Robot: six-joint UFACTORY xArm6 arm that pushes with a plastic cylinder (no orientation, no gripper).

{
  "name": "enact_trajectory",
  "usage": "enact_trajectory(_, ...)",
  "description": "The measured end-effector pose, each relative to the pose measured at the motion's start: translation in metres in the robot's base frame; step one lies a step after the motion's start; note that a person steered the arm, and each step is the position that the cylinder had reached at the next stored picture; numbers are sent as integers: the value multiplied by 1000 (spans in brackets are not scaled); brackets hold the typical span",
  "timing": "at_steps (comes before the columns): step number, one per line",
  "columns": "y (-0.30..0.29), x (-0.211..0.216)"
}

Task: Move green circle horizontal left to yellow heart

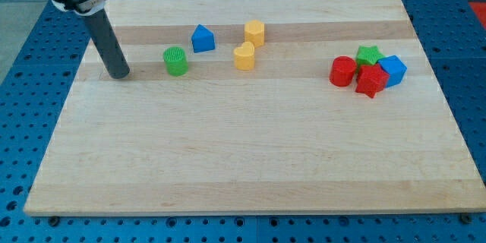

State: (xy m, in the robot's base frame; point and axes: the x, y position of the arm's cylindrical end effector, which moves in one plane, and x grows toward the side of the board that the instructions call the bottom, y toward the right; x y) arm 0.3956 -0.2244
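Resting on blue pegboard (45, 30), wooden board (250, 159).

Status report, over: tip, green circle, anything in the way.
My tip on the board, at the view's left of the green circle, apart from it. Yellow heart at the circle's right. Blue block above that gap, not in it.

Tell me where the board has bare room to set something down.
Free: the wooden board below all blocks, and the gap between yellow heart block and red cylinder block. Crowded: the right cluster around the red star block, and upper left near my tip.
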Motion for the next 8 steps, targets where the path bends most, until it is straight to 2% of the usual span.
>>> enact_trajectory(7,79,-11)
enact_trajectory(8,79,6)
